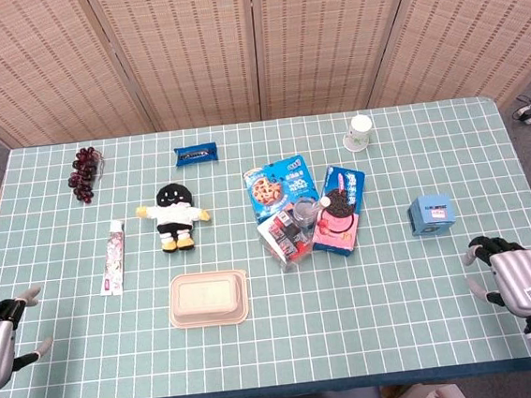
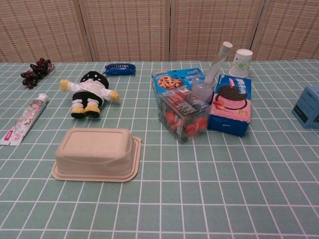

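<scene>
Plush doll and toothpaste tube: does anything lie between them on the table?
No. In the head view only bare green grid cloth separates the plush doll from the toothpaste tube; the chest view agrees.

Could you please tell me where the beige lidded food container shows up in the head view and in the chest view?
Head view: the beige food container lies low and left of centre, below the plush doll.
Chest view: it sits in the left foreground, large, again just in front of the doll.
Shared landmark: the toothpaste tube to its left.
</scene>
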You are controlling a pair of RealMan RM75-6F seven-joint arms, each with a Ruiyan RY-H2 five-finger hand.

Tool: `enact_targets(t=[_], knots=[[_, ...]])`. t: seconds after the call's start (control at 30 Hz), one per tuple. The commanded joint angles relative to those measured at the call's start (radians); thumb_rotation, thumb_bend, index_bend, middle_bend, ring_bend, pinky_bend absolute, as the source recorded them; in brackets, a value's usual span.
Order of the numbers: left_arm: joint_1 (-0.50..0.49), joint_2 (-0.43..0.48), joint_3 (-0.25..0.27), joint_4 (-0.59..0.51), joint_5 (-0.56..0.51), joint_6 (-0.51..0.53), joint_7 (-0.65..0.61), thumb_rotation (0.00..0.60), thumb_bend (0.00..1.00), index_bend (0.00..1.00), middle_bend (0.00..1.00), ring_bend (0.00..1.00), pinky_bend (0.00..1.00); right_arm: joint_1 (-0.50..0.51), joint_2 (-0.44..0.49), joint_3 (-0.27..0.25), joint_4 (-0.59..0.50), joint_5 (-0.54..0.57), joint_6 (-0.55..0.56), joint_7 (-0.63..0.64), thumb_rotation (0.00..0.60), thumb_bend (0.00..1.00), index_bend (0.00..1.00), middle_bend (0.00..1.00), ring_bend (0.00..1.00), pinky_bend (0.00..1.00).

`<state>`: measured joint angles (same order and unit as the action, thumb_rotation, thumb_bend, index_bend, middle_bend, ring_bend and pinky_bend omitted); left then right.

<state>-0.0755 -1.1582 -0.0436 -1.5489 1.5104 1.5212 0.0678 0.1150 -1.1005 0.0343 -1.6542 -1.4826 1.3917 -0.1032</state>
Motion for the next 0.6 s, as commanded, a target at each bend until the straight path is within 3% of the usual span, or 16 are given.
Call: enact_targets(t=[0.03,0.27,0.5,0.6], knots=[[0.0,0.0,0.0,-0.001,0.0,0.0,0.001,0.6,0.14,0.27,0.35,0.29,0.45,0.0,0.0,0.0,0.001,0.001,0.0,0.002,0.6,0.22,0.48,0.35,0.31,0.44],[-0.004,-0.002,0.0,-0.002,0.002,-0.005,0.003,0.6,0.14,0.27,0.35,0.29,0.45,-0.002,-0.003,0.002,0.009,0.004,0.002,0.012,0.6,0.22,0.44,0.35,0.31,0.44],[-0.005,0.003,-0.005,-0.009,0.001,-0.001,-0.01,0.6,0.14,0.27,0.35,0.29,0.45,-0.002,-0.021,0.011,0.017,-0.003,0.02,0.017,0.6,0.22,0.16,0.36,0.32,0.57],[-0.005,0.008,-0.001,-0.013,0.008,0.0,-0.017,0.6,0.14,0.27,0.35,0.29,0.45,-0.005,-0.033,0.018,0.018,-0.009,0.04,0.018,0.6,0.22,0.07,0.39,0.38,0.65]])
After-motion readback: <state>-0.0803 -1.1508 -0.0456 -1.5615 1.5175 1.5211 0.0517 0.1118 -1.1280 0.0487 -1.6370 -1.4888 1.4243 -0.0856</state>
